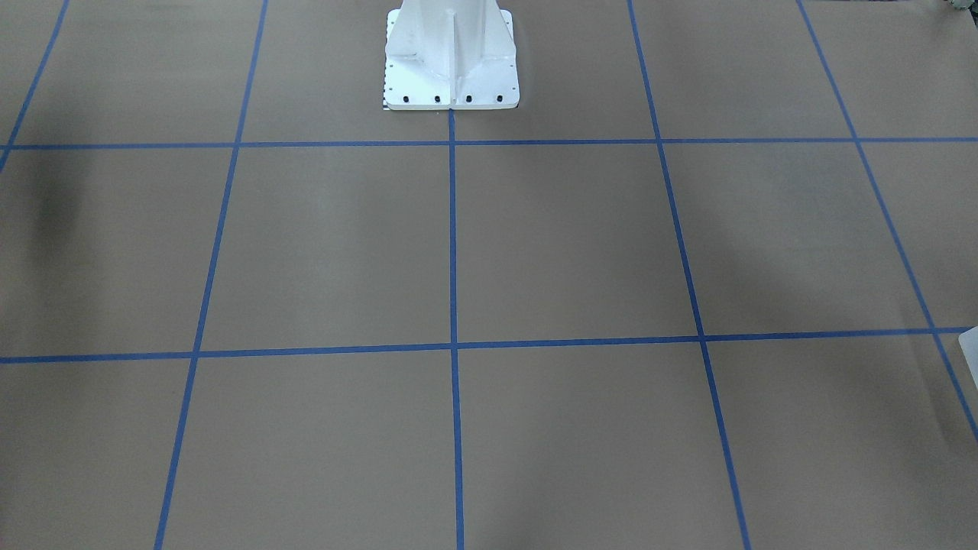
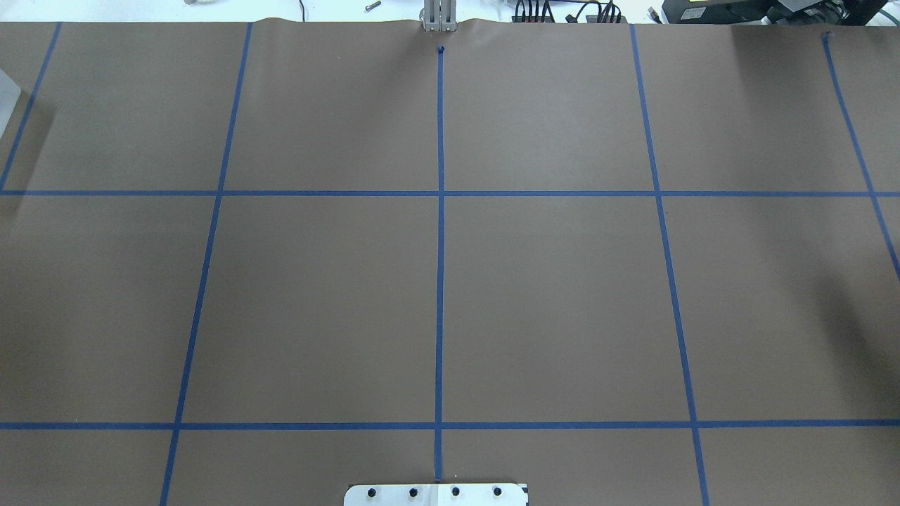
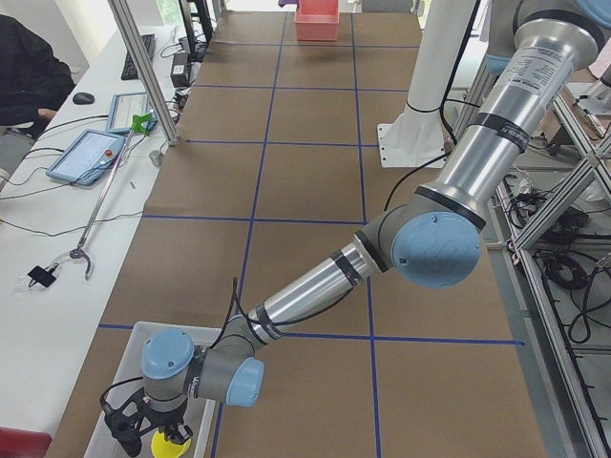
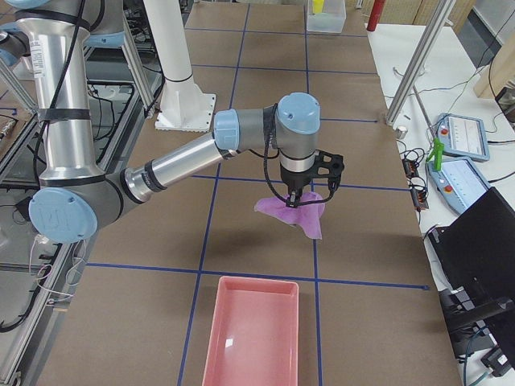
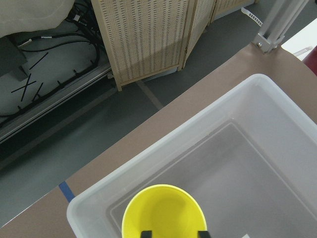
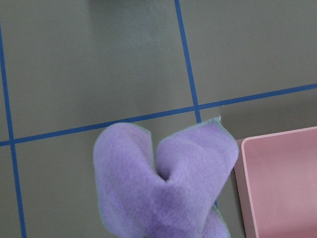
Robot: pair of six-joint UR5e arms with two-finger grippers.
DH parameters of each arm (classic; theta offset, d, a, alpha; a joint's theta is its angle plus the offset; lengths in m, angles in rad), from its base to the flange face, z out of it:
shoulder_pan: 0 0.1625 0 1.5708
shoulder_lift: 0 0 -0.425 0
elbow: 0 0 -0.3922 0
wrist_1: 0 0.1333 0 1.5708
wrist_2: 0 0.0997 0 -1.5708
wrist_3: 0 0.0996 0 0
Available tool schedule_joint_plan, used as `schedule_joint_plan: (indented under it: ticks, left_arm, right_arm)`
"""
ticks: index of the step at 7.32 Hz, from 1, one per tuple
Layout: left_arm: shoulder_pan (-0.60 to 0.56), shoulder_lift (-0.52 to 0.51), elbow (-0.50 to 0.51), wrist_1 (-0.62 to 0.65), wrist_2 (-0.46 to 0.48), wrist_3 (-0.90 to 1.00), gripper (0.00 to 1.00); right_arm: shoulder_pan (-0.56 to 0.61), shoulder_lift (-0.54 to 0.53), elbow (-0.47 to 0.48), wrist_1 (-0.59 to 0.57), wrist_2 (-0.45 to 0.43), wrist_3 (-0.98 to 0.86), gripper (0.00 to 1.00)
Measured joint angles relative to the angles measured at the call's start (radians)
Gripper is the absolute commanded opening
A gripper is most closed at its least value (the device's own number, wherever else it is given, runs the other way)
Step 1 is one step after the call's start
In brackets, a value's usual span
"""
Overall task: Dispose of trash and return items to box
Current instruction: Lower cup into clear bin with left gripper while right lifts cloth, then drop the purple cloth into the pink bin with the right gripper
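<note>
Opening my left end effector, I'm releasing the yellow cup into the clear bin.

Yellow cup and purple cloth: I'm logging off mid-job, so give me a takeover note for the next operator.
Left pincer: opening to release the yellow cup, over the clear bin at the table's left end.
Right pincer: the purple cloth hangs bunched beneath it, near the pink tray. Its jaws are closed on the cloth.
Done: both items reached; cloth not deposited yet.
Left: finish releasing the cup into the bin. The cloth probably goes to the tray.
</note>
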Motion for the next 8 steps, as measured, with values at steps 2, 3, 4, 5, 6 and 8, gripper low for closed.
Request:
schedule_joint_plan:
  ticks: [2, 3, 4, 5, 6, 8]
  left_arm:
    - [0.001, -0.021, -0.007, 0.003, -0.005, -0.008, 0.98]
    - [0.002, -0.033, -0.012, 0.006, -0.006, -0.014, 0.98]
    - [0.002, -0.047, -0.019, 0.014, -0.008, -0.017, 0.98]
    - [0.002, -0.058, -0.043, 0.042, -0.029, -0.018, 0.98]
    - [0.003, -0.063, -0.097, 0.1, -0.081, -0.016, 0.98]
    - [0.013, -0.041, -0.305, 0.267, -0.152, -0.011, 0.98]
  right_arm:
    - [0.024, -0.019, -0.034, -0.003, -0.063, -0.084, 0.0]
    - [0.058, -0.021, -0.092, -0.003, -0.086, -0.174, 0.0]
    - [0.09, -0.021, -0.162, 0.001, -0.106, -0.265, 0.0]
    - [0.112, -0.022, -0.221, 0.007, -0.13, -0.322, 0.0]
    - [0.126, -0.024, -0.266, 0.014, -0.148, -0.353, 0.0]
    - [0.137, -0.046, -0.363, 0.107, -0.161, -0.386, 0.0]
